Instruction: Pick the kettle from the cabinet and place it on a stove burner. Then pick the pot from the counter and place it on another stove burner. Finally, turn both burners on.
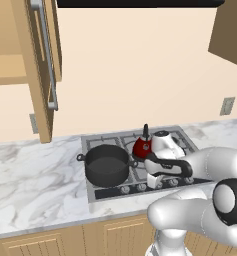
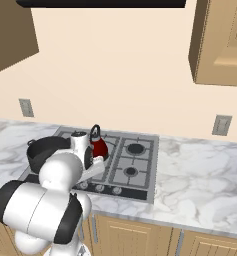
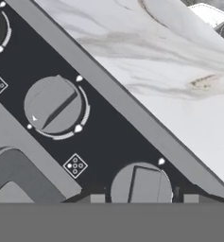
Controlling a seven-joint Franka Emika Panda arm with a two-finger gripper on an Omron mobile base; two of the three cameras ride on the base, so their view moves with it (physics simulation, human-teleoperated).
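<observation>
The black pot (image 1: 106, 165) (image 2: 45, 150) sits on the front-left burner of the grey cooktop (image 1: 187, 136) (image 2: 145, 187). Behind it and to its right, the dark-red kettle (image 1: 141, 147) (image 2: 98, 146) stands upright on the centre burner. My gripper (image 1: 154, 182) (image 3: 144, 198) hangs low over the front row of knobs, open. Its fingertips (image 3: 97, 198) flank one round knob (image 3: 142, 186) with a small gap on each side. A second knob (image 3: 54, 105) lies farther along the row. Two bare burners (image 2: 135, 148) (image 2: 131, 171) are on the cooktop's right half.
The tan wall cabinet (image 1: 10, 45) stands open, its door (image 1: 40, 75) swung out above the left counter (image 1: 35, 175). Marble counter (image 2: 200, 175) (image 3: 179, 71) runs on both sides of the cooktop. Wall outlets (image 1: 227, 106) (image 2: 221, 125) are on the back wall.
</observation>
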